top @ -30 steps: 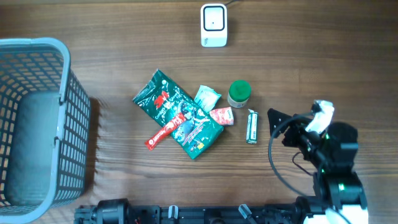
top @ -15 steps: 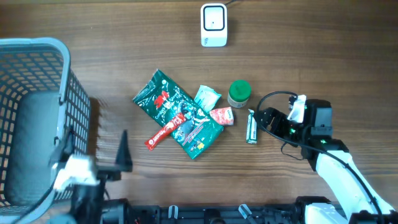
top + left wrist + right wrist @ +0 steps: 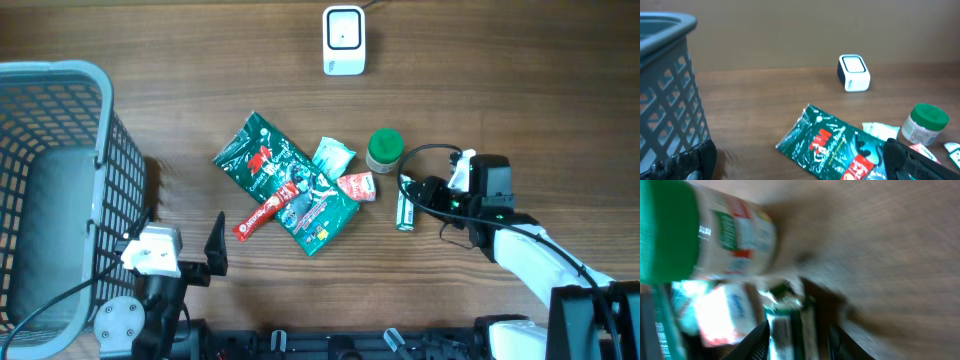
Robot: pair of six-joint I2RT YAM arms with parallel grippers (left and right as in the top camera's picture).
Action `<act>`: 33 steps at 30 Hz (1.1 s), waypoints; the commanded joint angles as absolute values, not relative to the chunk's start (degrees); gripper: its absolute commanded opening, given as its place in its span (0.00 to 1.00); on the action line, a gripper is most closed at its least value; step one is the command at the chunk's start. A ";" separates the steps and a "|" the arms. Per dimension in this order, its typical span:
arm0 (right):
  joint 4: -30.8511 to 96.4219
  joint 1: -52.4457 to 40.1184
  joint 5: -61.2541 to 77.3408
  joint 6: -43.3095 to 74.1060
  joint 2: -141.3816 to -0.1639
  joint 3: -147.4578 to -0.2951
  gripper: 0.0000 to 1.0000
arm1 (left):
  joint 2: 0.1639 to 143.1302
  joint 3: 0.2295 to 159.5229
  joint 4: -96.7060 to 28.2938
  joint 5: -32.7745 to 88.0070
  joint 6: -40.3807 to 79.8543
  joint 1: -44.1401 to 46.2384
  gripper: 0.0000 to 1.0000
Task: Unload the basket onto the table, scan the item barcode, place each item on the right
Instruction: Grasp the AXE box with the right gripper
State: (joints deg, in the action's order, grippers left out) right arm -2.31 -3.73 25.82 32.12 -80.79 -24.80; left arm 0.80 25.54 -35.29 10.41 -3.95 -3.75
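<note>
On the wooden counter [image 3: 520,80], a small green and white pack [image 3: 404,207] lies flat. It is just to the right of a little red and white packet [image 3: 358,187] and just below a jar [image 3: 385,149] with a green lid. The white scanner [image 3: 343,40] sits well apart from it, at the far edge of the counter. The right fingers [image 3: 759,341] are down at the pack, one on each side of it, so the pack is between them. The close picture is blurry, so I cannot tell if they are squeezing it or not. The pack is not lifted. To the left of the pack there is a big green bag [image 3: 270,165] with a red stick packet [image 3: 258,217] lying on its edge, and a pale packet [image 3: 333,155] beside the jar. A blue-grey basket [image 3: 55,75] stands at the far left. The left fingers [image 3: 695,161] are spread wide with nothing in them, near the basket and away from the pile.
</note>
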 commanded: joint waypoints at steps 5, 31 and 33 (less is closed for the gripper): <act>-9.65 -6.26 40.42 33.26 -81.32 -25.50 0.37 | 0.49 25.32 -41.50 11.09 -3.60 -3.97 1.00; 23.90 -23.79 2.24 27.35 -58.65 -36.45 0.35 | 0.49 25.30 -58.70 11.07 -3.60 -3.97 1.00; 21.80 -25.34 -0.80 27.94 -58.67 -36.45 0.35 | 0.49 25.30 -58.70 11.07 -3.60 -3.97 1.00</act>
